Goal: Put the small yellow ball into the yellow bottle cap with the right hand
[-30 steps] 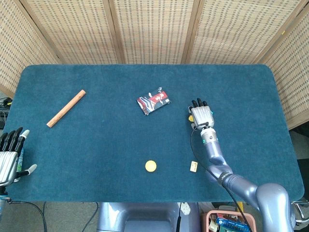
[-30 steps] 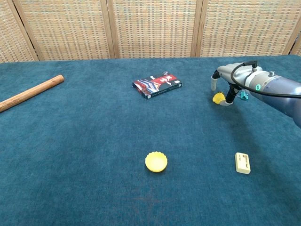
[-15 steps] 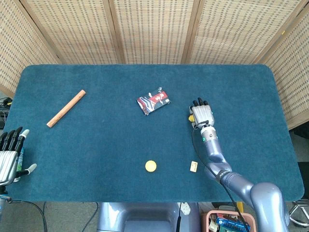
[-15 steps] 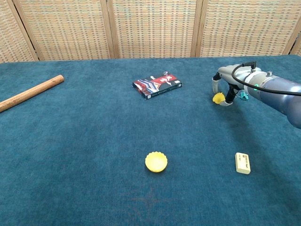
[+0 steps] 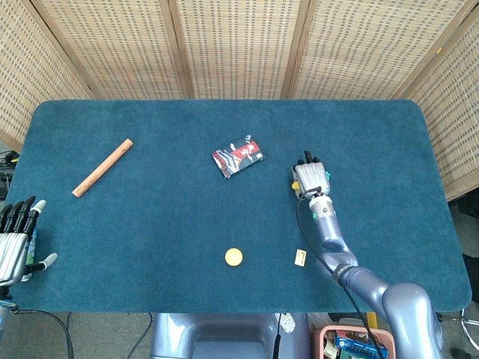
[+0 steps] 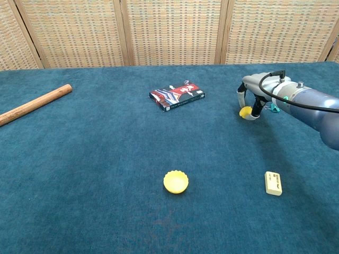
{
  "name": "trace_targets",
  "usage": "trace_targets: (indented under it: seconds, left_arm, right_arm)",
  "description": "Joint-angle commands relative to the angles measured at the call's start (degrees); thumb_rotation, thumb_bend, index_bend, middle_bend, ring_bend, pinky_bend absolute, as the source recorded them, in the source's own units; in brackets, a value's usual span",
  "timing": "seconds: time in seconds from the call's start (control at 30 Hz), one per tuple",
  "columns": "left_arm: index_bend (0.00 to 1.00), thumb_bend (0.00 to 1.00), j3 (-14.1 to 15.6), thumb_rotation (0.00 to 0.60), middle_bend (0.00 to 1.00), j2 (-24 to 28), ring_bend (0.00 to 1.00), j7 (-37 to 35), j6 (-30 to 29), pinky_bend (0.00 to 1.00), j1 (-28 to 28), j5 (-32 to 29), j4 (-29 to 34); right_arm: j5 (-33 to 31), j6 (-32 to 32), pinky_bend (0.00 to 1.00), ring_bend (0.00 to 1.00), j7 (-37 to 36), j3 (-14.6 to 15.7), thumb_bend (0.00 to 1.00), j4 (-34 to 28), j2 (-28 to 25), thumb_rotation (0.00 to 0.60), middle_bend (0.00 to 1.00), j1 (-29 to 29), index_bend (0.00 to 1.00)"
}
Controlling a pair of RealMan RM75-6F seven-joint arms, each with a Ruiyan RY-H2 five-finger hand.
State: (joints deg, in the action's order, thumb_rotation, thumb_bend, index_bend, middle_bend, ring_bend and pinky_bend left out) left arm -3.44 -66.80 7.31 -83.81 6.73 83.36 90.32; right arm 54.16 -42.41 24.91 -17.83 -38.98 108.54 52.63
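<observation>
The small yellow ball (image 6: 245, 111) lies on the blue table cloth at the right, between the thumb and a finger of my right hand (image 6: 254, 94), which curls over it and pinches it. In the head view the right hand (image 5: 310, 178) covers the ball almost fully. The yellow bottle cap (image 6: 175, 181) sits open side up near the front middle, well to the left of and nearer than the hand; the head view shows the cap (image 5: 233, 257) too. My left hand (image 5: 15, 241) rests off the table's front left corner, fingers apart, holding nothing.
A small cream eraser (image 6: 273, 183) lies right of the cap. A red snack packet (image 6: 177, 96) lies mid-table, a wooden stick (image 6: 34, 104) at the far left. A small teal object (image 6: 274, 107) shows just behind the right hand. Woven screens stand behind the table.
The right hand has shifted slightly away from me and its fingers have drawn in around the ball. The left hand, cap and other objects have not moved.
</observation>
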Motion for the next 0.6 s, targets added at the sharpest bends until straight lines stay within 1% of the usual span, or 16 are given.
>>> trace_targets:
  seconds: [0.03,0.13,0.2,0.33,0.4,0.6]
  left_arm:
    - [0.0,0.1,0.0,0.6,0.0,0.0,0.0,-0.1,-0.1,0.0,0.0,0.1,0.0]
    - [0.0,0.1,0.0,0.6,0.0,0.1,0.0,-0.3,-0.2,0.0,-0.1,0.2,0.1]
    - [0.0,0.1,0.0,0.6,0.0,0.2,0.0,-0.3,-0.4,0.0,-0.1,0.3,0.1]
    - [0.0,0.1,0.1,0.6,0.0,0.3,0.0,-0.6,-0.7,0.0,-0.2,0.8,0.3]
    - [0.0,0.1,0.1,0.6,0.0,0.4,0.0,-1.0,-0.9,0.0,-0.2,0.9,0.4]
    - [0.0,0.1,0.2,0.6,0.0,0.5,0.0,-1.4,-0.7,0.0,-0.2,0.9,0.2]
  right_arm:
    - [0.4,-0.5,0.19,0.06,0.0,0.1,0.26,-0.5,-0.2,0.6,0.28,-0.2,0.53]
    - [0.8,-1.6,0.19,0.06,0.6,0.2,0.26,-2.3,-1.0,0.6,0.28,-0.5,0.54]
    - [1.5,-3.3,0.19,0.06,1.4,0.3,0.26,-4.7,-2.2,0.6,0.28,-0.9,0.54]
    - [2.0,-6.9,0.2,0.06,4.2,0.4,0.26,-11.7,-5.3,0.6,0.28,-1.9,0.54]
    - [2.2,-8.8,0.2,0.06,6.6,1.0,0.26,-16.0,-7.1,0.6,0.28,-2.8,0.54]
    - [2.8,-13.0,0.2,0.06,10.4,2.4,0.26,-25.1,-10.6,0.6,0.28,-4.8,0.54]
